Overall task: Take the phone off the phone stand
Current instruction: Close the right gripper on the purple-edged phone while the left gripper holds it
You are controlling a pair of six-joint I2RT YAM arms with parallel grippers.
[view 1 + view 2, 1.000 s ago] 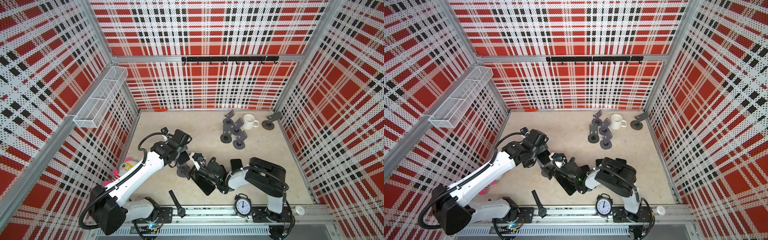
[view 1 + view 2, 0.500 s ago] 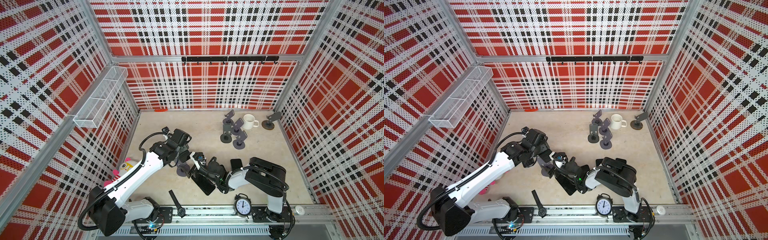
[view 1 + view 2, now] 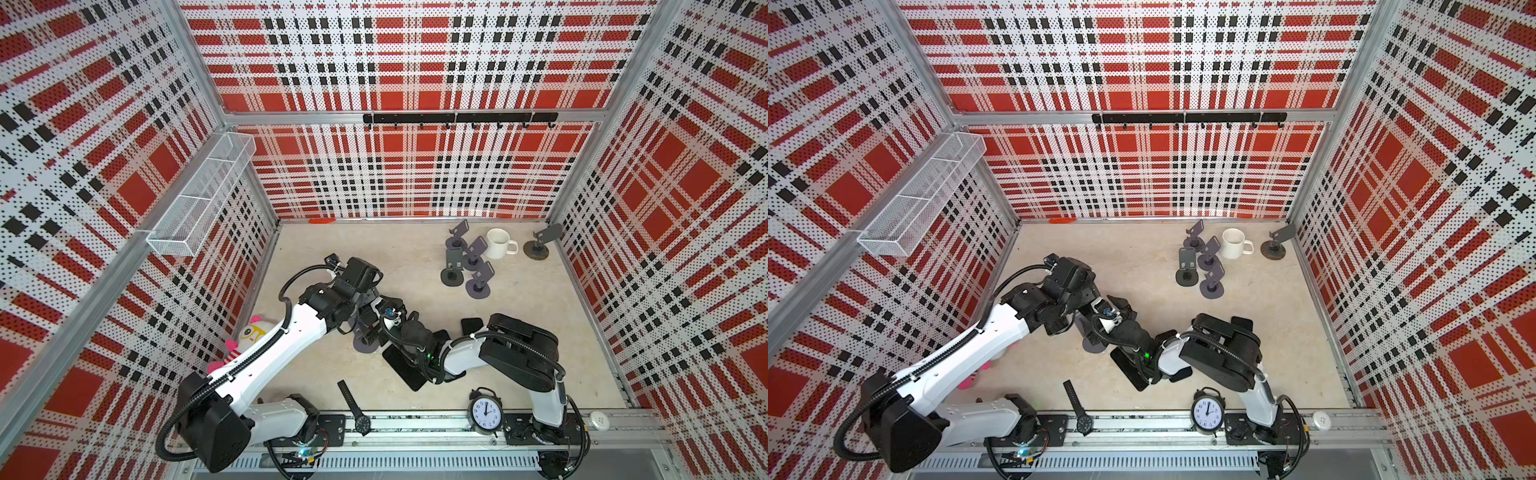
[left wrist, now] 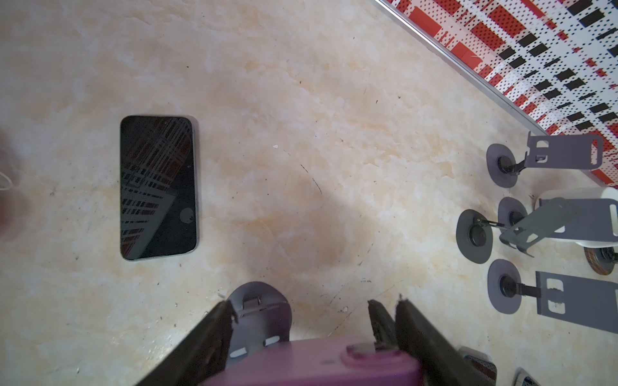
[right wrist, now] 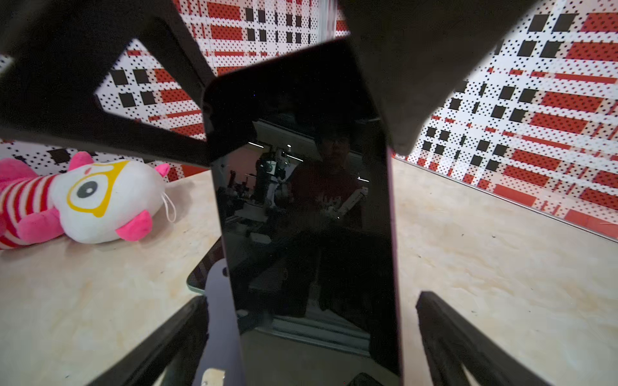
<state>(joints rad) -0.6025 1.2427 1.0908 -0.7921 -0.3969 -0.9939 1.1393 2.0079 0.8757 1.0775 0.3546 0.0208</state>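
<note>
- Now the phone (image 5: 301, 217) is held up off the phone stand (image 5: 219, 300). Its dark screen faces the right wrist camera, and a purple edge shows down one side.
- In both top views the pair is near the bench's middle front, largely hidden under the two wrists.
- The left pincer (image 4: 300, 304) is closed on the phone's upper end, with a finger against each long edge. In its wrist view the purple back fills the gap between the fingers, and the stand's grey plate and round foot show just beyond.
- The right pincer (image 5: 311, 298) is spread wide and holds nothing. Its fingers flank the phone's lower part, one just beside the stand's plate and the other clear of the phone's edge.
- A second phone (image 4: 157, 187) lies flat on the bench, screen up, apart from both pincers.
- A dark flat device (image 3: 403, 370) lies on the bench beneath the right forearm.
- Several empty stands (image 3: 453, 266) cluster near the far right corner, just beside a white mug (image 3: 498, 243).
- A plush toy (image 5: 100, 200) lies near the left wall.
- An alarm clock (image 3: 485, 413) and a wristwatch (image 3: 353, 403) sit at the front rail.
</note>
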